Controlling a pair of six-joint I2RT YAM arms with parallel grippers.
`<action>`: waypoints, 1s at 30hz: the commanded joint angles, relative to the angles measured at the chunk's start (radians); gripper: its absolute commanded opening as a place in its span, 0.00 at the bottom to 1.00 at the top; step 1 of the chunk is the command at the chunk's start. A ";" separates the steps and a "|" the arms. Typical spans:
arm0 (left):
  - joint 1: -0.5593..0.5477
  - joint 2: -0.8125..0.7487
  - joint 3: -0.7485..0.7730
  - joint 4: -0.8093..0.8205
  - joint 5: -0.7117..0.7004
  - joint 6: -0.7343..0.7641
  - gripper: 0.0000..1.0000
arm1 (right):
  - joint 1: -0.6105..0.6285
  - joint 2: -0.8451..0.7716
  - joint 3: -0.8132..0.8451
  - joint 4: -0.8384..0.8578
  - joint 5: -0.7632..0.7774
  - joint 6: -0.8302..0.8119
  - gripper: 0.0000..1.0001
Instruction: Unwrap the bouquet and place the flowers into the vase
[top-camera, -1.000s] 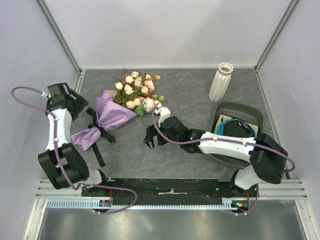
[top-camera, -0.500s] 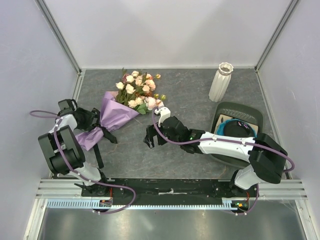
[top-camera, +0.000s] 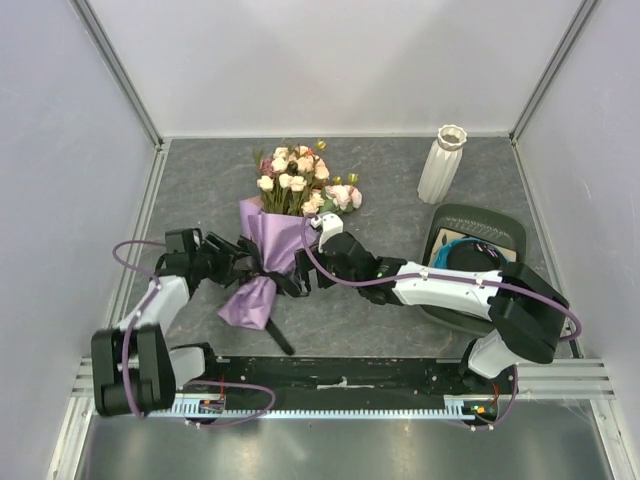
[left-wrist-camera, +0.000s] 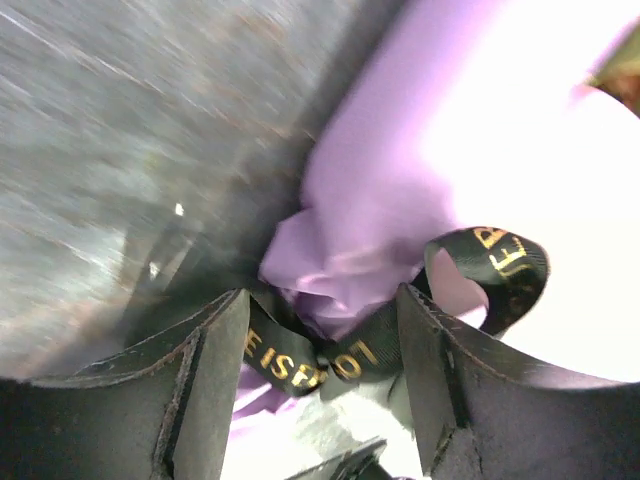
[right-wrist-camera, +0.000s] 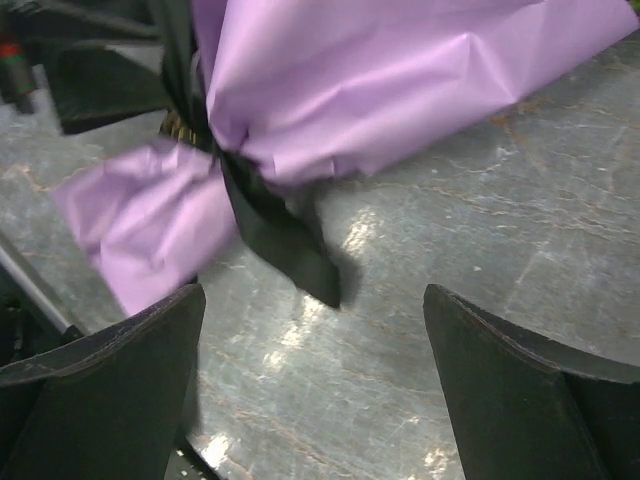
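Left gripper (top-camera: 240, 268): it is reaching in from the lower left of the top view. Its jaws are letting go of the bouquet (top-camera: 268, 235) at the tied neck, with crumpled paper and ribbon (left-wrist-camera: 290, 362) filling the gap between them in the wrist view. Most likely it took hold there because the neck is the narrowest, firmest part and the knot sits there.
Bouquet: it is lying on the bench (top-camera: 400, 215) at centre left of the top view. The tail is pointing toward the bottom edge and the heads toward the top.
Ribbon: it is binding the neck, so the wrap is not yet off. One black end is trailing down toward the bottom of the frame.
Paper (right-wrist-camera: 380, 90): the lilac cone is flaring up from the knot and covering the stems.
Flowers (top-camera: 300, 180): they are spilling out of the cone at upper centre, clear of both arms.
Right gripper (right-wrist-camera: 312, 320): its jaws are standing wide and holding nothing. It is waiting just right of the neck, probably so it can take the ribbon or paper while the other side is pinned.
Vase (top-camera: 441, 165): it is standing upright at upper right, well apart from the bouquet and empty.
Dish (top-camera: 452, 245): it is sitting at right, partly under the right arm and playing no part.
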 joint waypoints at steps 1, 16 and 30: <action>-0.071 -0.241 -0.041 0.005 0.045 -0.027 0.69 | -0.041 0.011 0.005 -0.008 0.034 -0.027 0.98; -0.065 -0.292 0.081 -0.103 0.183 0.192 0.61 | -0.047 0.113 0.033 0.027 -0.214 -0.334 0.84; -0.045 -0.346 -0.083 -0.071 0.221 0.142 0.50 | 0.040 0.289 0.178 -0.001 -0.024 -0.345 0.56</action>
